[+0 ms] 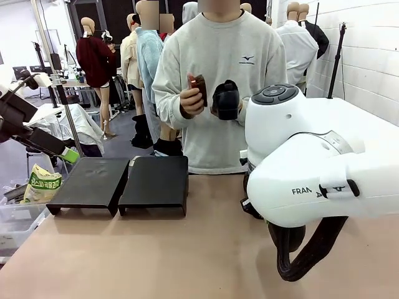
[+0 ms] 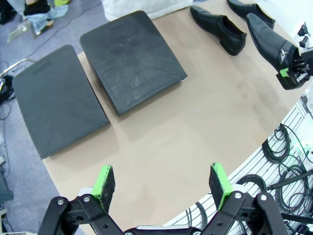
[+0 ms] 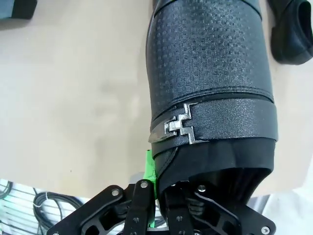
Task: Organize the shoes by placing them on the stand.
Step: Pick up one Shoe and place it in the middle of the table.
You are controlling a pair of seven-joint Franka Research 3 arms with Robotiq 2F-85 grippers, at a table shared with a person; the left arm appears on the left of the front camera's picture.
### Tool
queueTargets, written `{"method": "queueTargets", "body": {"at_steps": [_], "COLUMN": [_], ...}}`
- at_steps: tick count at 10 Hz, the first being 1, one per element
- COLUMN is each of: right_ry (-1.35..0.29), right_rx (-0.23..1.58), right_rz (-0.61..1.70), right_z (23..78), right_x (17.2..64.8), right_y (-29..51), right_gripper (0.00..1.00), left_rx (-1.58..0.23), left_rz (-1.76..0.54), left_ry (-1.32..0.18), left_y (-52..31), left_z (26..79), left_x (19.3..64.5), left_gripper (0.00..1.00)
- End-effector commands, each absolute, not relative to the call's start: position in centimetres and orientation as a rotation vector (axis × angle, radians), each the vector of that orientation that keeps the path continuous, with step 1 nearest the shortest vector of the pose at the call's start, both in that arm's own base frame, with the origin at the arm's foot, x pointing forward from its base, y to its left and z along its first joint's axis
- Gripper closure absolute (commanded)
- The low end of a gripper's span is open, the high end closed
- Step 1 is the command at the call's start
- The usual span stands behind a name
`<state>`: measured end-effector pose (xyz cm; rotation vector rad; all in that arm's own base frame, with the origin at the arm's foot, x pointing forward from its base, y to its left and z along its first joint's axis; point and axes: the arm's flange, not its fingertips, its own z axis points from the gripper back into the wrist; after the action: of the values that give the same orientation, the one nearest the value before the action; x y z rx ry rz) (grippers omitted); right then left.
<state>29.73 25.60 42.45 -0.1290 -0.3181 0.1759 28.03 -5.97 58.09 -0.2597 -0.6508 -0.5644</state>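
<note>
Left claw [image 2: 162,182]: jaws stand wide apart, green pads [image 2: 104,182] bare, nothing between them. It hangs over the near edge of the tabletop [image 2: 195,112] and looks down on the stand [image 2: 131,59]. The stand's two flat black platforms sit side by side at the tabletop's edge, and both tops are bare.

Right claw [image 3: 164,188]: closed on the heel end of the gripped shoe [image 3: 210,73]. This shoe is black with a textured upper and a strap with a small metal buckle [image 3: 178,126]. Its toe points away from the claw, out over the tabletop. We cannot tell whether the sole touches the surface.

Two more black shoes lie on the tabletop near the gripped one. The nearer shoe [image 2: 220,29] rests on its sole; the farther shoe [image 2: 249,9] is cut off by the picture's top edge. Both are well apart from the stand.

In the front view, a person [image 1: 218,62] stands at the far side, just behind the stand. They hold a fourth shoe [image 1: 225,99], also black, at chest height. Their other hand [image 1: 190,99] holds a small dark brownish object [image 1: 199,87], which we cannot identify. The right arm [image 1: 312,168] covers the right part of the tabletop.
</note>
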Motion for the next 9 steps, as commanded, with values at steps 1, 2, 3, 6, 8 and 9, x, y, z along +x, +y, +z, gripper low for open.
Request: {"method": "queueTargets", "body": {"at_steps": [1,2,3,6,8,9], "right_ry": [-0.360,-0.370,-0.286,-0.123,-0.124,-0.107], "right_rx": [-0.138,-0.119,-0.088,0.023,0.028,0.018], "right_rz": [0.121,0.107,0.078,0.107,0.109,0.070], "right_z": [42.9,43.2,43.3,41.9,40.3,39.4], "right_x": [27.8,26.7,24.2,25.8,28.6,29.9], "right_y": [27.2,27.9,29.7,32.9,34.8,35.4], "right_gripper": [1.00,1.00,1.00,1.00,1.00,1.00], "left_rx": [-0.254,-0.254,-0.254,-0.254,-0.254,-0.254], "left_rz": [-0.571,-0.571,-0.571,-0.571,-0.571,-0.571], "left_ry": [-0.645,-0.645,-0.645,-0.645,-0.645,-0.645], "left_y": [-5.6,-5.6,-5.6,-5.6,-5.6,-5.6], "left_z": [58.0,58.0,58.0,58.0,58.0,58.0], "left_x": [28.1,28.1,28.1,28.1,28.1,28.1], "left_gripper": [0.00,0.00,0.00,0.00,0.00,0.00]}}
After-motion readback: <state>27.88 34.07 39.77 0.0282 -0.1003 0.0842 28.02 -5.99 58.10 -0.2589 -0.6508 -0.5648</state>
